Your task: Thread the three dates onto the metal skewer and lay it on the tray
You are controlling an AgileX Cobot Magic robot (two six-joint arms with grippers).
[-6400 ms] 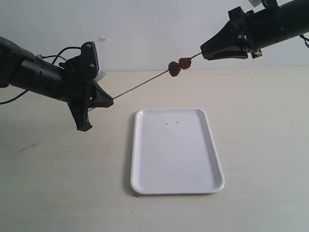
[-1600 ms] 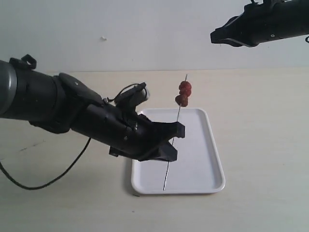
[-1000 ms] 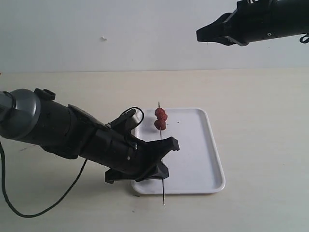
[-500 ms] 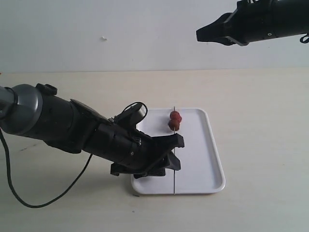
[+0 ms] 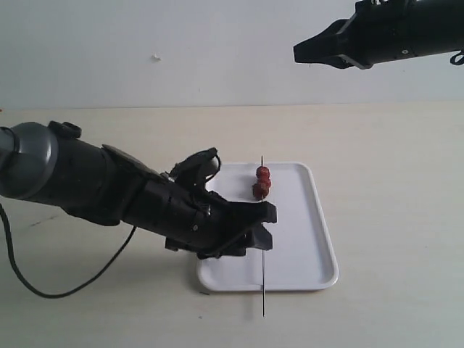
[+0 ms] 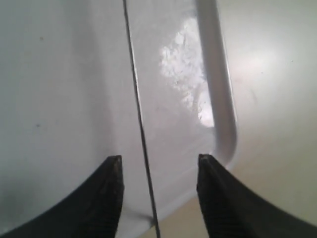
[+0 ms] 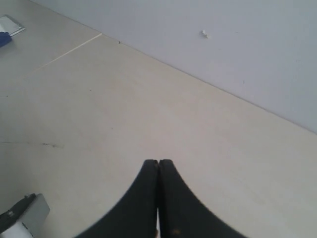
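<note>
The white tray (image 5: 304, 232) lies at the table's middle. Along it rests the thin metal skewer (image 5: 263, 290), whose near end pokes out past the tray's front rim. The dark red dates (image 5: 262, 181) sit packed together on its far part. My left gripper (image 5: 270, 228) hovers low over the tray's front and is open. In the left wrist view the skewer (image 6: 140, 124) runs between its fingers (image 6: 112, 171) without touching them, above the tray (image 6: 218, 99); the left gripper (image 6: 157, 162) holds nothing. My right gripper (image 5: 299, 54) hangs high at the back right, shut and empty (image 7: 158, 162).
The left arm's black body (image 5: 109, 192) and its cable (image 5: 87, 279) stretch across the pale table (image 5: 391, 217) left of the tray. A white wall (image 5: 217, 51) stands behind. In the right wrist view there is mostly bare table (image 7: 99, 109) and wall.
The left arm brought the skewer with the dates down onto the tray. Since half a second ago its near end reaches out past the front rim. The right gripper has turned and closed.
</note>
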